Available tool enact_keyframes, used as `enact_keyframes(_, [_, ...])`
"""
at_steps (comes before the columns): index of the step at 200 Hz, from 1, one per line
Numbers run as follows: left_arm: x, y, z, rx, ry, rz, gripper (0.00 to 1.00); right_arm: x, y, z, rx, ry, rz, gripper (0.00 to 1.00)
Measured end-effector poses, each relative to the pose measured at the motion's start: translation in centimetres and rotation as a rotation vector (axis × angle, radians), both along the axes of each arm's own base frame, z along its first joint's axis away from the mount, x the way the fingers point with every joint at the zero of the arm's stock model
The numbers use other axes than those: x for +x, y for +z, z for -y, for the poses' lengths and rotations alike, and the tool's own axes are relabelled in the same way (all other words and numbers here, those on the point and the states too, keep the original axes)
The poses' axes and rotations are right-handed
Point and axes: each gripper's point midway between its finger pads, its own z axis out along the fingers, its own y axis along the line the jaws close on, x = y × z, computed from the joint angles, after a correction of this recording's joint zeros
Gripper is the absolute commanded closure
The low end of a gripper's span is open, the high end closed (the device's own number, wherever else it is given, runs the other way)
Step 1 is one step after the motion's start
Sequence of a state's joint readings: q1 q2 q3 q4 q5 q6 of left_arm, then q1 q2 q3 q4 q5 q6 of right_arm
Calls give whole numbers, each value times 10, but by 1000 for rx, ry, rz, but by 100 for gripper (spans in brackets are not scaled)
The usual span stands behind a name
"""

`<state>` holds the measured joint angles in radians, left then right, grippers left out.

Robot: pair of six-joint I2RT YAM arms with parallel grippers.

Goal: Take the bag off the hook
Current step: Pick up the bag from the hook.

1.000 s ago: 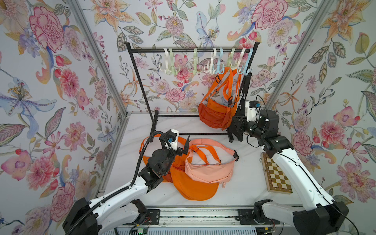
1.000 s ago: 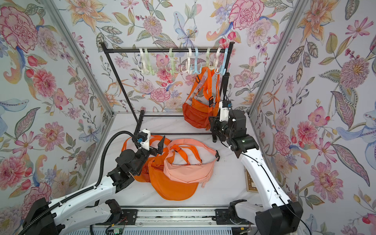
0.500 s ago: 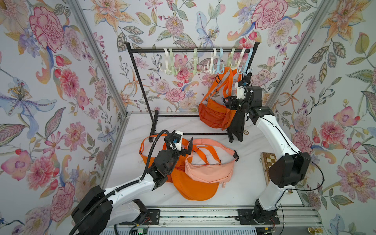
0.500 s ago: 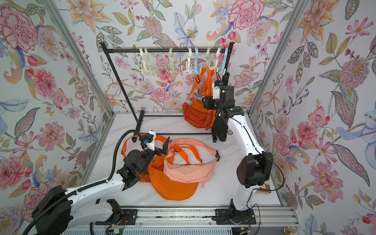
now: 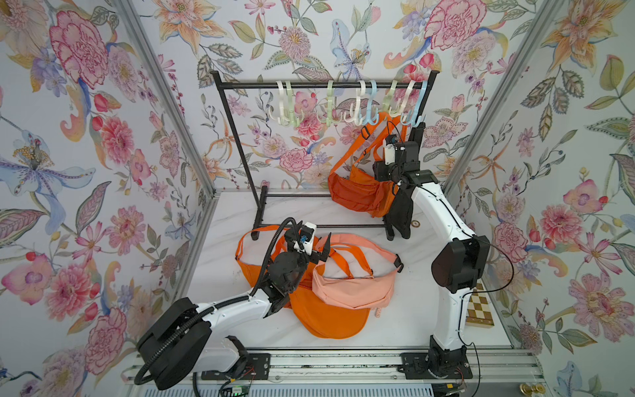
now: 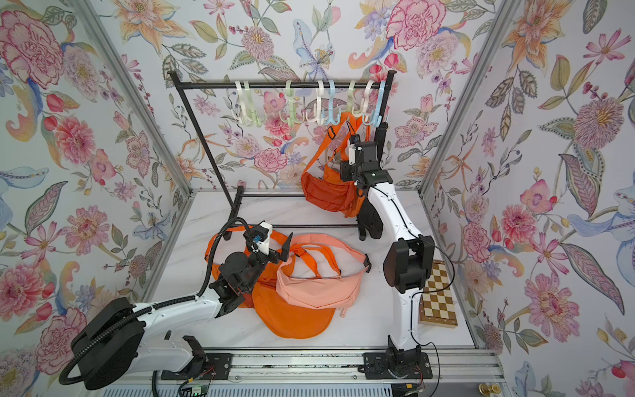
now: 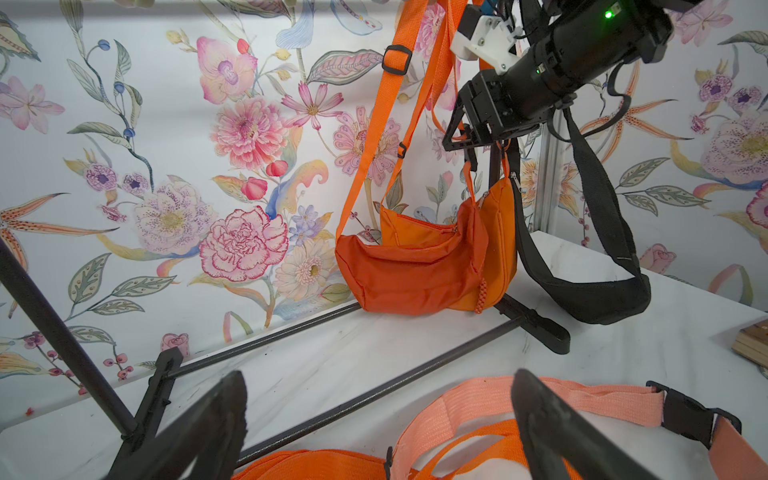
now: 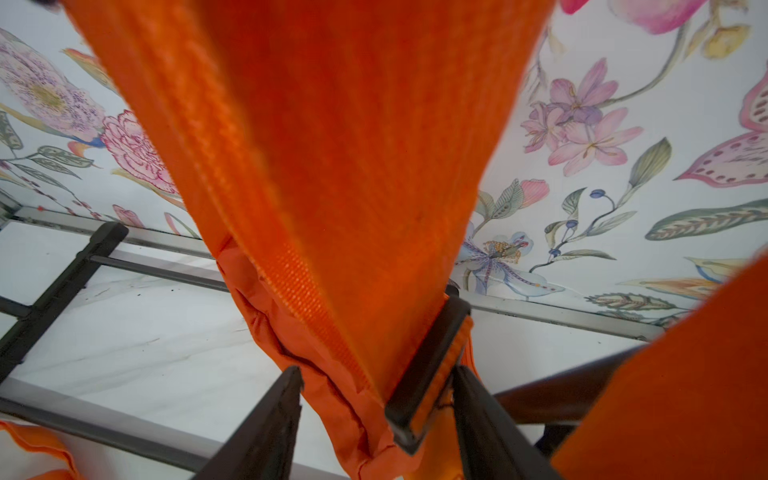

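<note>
Far right of the table [image 5: 415, 319]: the orange bag [image 5: 354, 201] hangs on the black rack [image 5: 240, 137], its strap [image 8: 332, 166] running up to the pastel hooks [image 5: 385, 110] at the right end of the rail. Bag not yet off the hook. Its bottom is down at the level of the rack's far foot bar; cannot tell whether it rests there. A second, paler orange bag [image 7: 496, 232] hangs just behind it, and a black bag [image 7: 602, 286] hangs just to the right, against the rack's right post. Right arm is raised and reaching to the far right; right pincer [image 8: 376, 382] is at the strap, jaws part-way apart, one finger on either side of the webbing where the black buckle [image 8: 428, 365] meets the bag. The buckle lies against one finger and the other brushes the bag's fabric; no clear pinch seen. Left pincer [image 7: 378, 374] is wide and holds nothing, well above the heap of bags lying mid-table, pointing toward the rack. In that heap a peach bag [image 5: 350, 288] lies on top of a flat orange bag [image 5: 330, 323], and another orange bag [image 5: 249, 271] sits partly under the left arm. A chequered board [image 5: 479, 309] lies at the table's right edge, near side, partly hidden by the right arm
</note>
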<state>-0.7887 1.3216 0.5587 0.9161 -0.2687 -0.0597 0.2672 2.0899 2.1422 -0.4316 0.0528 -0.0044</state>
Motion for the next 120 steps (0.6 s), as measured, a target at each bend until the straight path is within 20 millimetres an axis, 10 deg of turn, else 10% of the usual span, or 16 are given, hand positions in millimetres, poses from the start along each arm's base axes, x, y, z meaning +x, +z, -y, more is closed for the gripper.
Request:
enact_keyframes(86, [22,19,7,0,28,57,1,5,13,6,-50,-55,56,95])
enact_keyframes(120, [55,30,23,82,70,159,0,-1,14,6,-38,-50,60,100])
